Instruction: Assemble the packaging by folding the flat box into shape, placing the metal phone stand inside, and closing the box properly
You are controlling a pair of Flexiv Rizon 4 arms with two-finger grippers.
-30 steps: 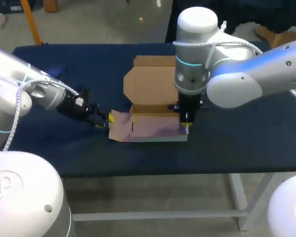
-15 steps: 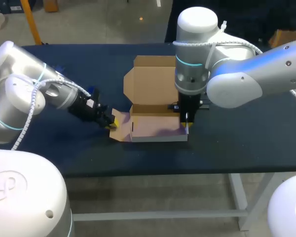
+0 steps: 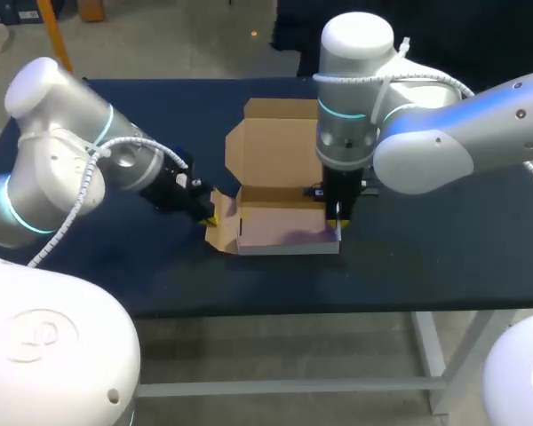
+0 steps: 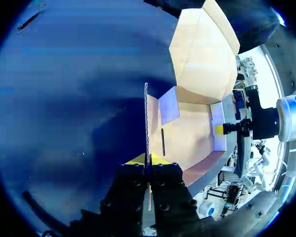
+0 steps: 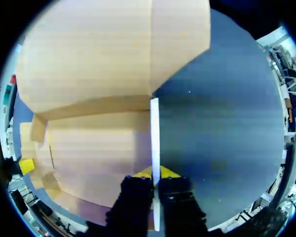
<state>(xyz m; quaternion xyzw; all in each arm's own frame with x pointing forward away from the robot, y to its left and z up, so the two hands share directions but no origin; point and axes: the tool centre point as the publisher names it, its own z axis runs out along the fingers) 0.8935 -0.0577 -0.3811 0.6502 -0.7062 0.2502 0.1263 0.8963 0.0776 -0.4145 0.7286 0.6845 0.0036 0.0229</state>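
While the left arm is swinging in: the left claw (image 4: 148,160) is pinching the left side flap (image 4: 146,118) thin between its yellow tips. That flap, lying flat on the worktop (image 3: 426,257) a second ago, is now tilting up toward vertical.
right claw (image 5: 155,173): staying put, closed tight on the right side wall (image 5: 154,133), which is standing upright and edge-on between its tips.
box (image 3: 280,232): sitting near the middle of the worktop, a little toward the near edge, with its lid (image 3: 271,151) lying open toward the far edge.
meaning for the task: folding is looking well under way, I'm judging. With both sides coming up the tray is taking shape, but nothing is locking the walls in place yet.
phone stand: not showing anywhere in these views, so loading and closing are still waiting.
writing: no brand, label or print is showing that I can read. Only a dark slit (image 4: 163,142) is marking the box floor.
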